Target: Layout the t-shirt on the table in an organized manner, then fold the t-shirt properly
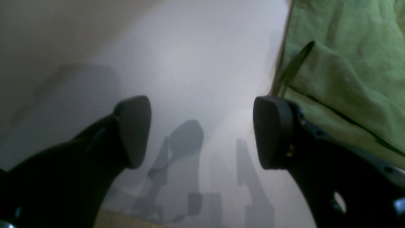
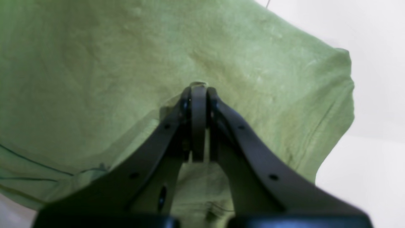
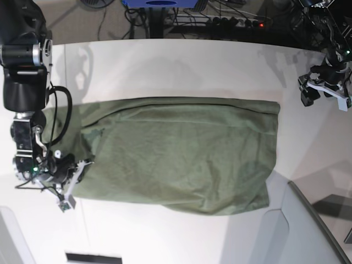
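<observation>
Meanwhile right gripper [image 2: 198, 91] presses closed against t-shirt [image 3: 176, 154]; left gripper [image 1: 202, 131] spread.

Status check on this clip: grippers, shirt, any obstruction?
Left gripper open, empty, above bare table. Right gripper shut, on the t-shirt; pinch unclear. Shirt spread across the table, wrinkled. No obstruction seen.
</observation>
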